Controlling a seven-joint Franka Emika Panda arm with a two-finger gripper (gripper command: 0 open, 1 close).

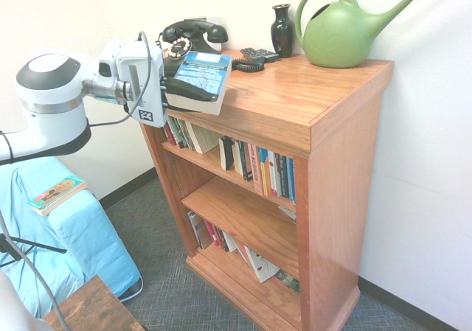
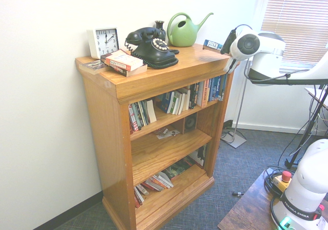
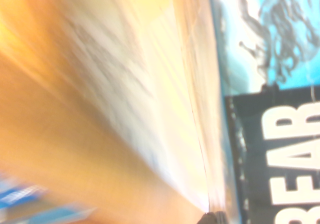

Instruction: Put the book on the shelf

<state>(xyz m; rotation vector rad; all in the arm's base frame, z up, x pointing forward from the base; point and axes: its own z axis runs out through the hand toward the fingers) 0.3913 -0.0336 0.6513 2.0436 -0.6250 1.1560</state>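
Gripper (image 1: 175, 89) clamped on the tilted book (image 1: 199, 79), lifted off the bookcase top; the shelf (image 1: 221, 165) below it awaits.

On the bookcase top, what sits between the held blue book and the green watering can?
First exterior view: a black vase and a small dark remote-like thing stand between the blue-covered book and green watering can.

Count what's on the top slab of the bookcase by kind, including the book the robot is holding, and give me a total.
Books: 4, the blue-covered book in the gripper, two stacked books and a flat one beside them
Clock: 1
Rotary telephone: 1
Dark vase: 1
Green watering can: 1
Remote control: 1
Total: 9
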